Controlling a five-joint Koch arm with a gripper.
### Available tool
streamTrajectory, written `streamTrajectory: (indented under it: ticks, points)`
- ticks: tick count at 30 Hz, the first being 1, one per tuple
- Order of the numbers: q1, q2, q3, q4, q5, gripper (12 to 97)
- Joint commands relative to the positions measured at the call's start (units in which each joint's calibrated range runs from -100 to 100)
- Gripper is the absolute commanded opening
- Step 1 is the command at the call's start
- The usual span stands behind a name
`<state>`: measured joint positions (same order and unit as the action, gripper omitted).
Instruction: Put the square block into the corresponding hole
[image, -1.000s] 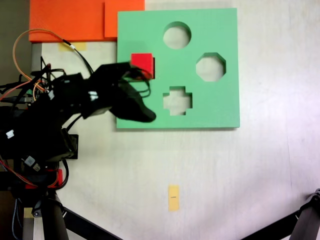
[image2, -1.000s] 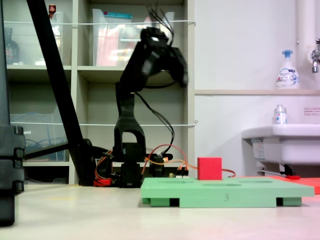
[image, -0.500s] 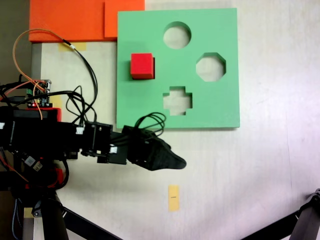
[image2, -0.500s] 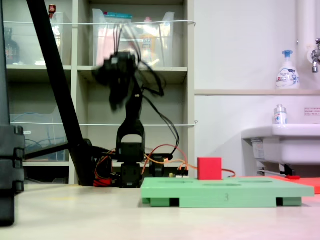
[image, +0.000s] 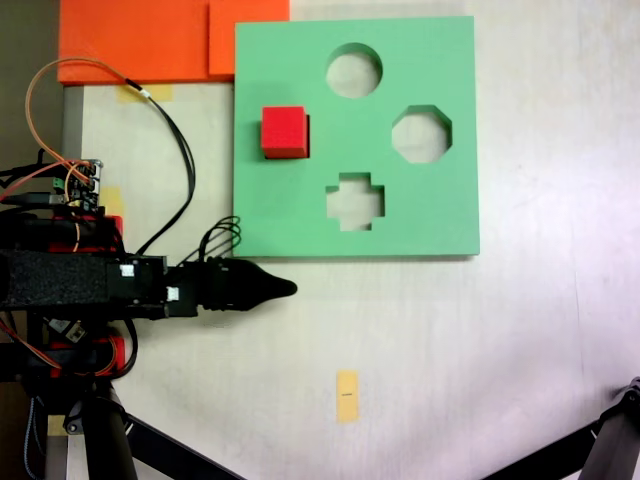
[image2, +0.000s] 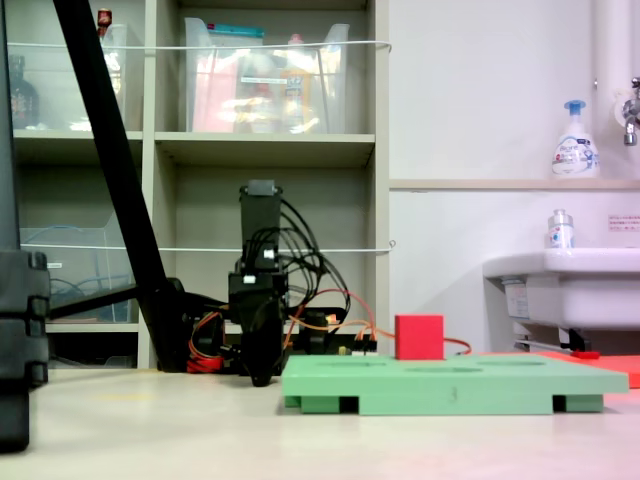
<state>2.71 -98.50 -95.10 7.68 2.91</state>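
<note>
We see the arm swung away from the green foam board within the last second and folded low beside it, its gripper now just off the board's near edge and carrying nothing, though we cannot tell whether its jaws are parted. The square block sits on the board at the square hole, standing proud of the surface, so we judge it placed but not sunk flush. We count one red block, one board with three open cutouts, two orange slabs.
</note>
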Motion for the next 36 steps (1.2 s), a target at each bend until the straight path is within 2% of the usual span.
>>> streamTrajectory:
  ticks: [1, 13, 17, 36]
  points:
    - [0.6, -1.5, -3.7, 0.4, -1.2, 48.6]
    - [1.3, -1.5, -4.9, -5.1, -1.6, 46.6]
    - [1.3, -1.5, -4.9, -5.1, -1.6, 49.5]
    - [1.3, -1.5, -4.9, -5.1, -1.5, 49.4]
